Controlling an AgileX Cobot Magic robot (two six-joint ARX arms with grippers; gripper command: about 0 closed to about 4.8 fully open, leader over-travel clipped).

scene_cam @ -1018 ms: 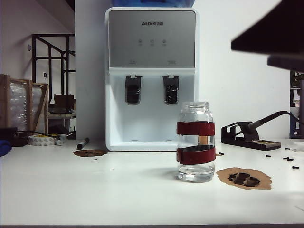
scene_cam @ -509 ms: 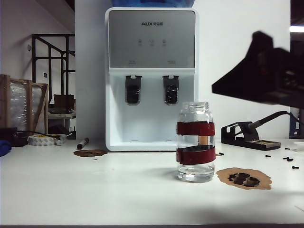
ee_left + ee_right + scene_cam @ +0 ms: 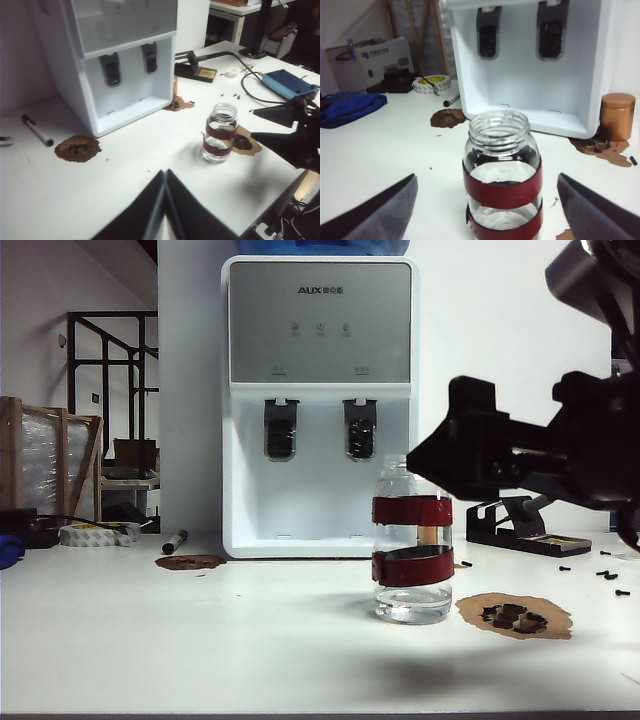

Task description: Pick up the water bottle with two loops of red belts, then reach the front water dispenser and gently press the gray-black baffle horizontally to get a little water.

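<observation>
The water bottle point(image 3: 412, 540), a clear jar with two red bands, stands upright on the white table in front of the water dispenser point(image 3: 320, 390). My right gripper point(image 3: 425, 462) hovers at its neck height, open and holding nothing. In the right wrist view the bottle point(image 3: 502, 170) sits centred ahead of the right gripper point(image 3: 486, 178), touching neither of the spread fingers point(image 3: 385, 205). The gray-black baffle point(image 3: 360, 430) hangs under the dispenser's right spout, also seen as baffle point(image 3: 550, 37). My left gripper point(image 3: 165, 176) is shut and empty, above the table's near edge, well away from the bottle point(image 3: 219, 132).
A copper-coloured cylinder point(image 3: 617, 116) stands by the dispenser's base. A brown patch with dark bits point(image 3: 513, 615) lies right of the bottle, and a soldering stand point(image 3: 520, 525) sits behind it. A marker point(image 3: 175, 540) and a tape roll point(image 3: 90, 533) lie at the left.
My right arm has swung down from the top right corner and leftward, bringing its open gripper level with the bottle's neck. The bottle has not moved.
</observation>
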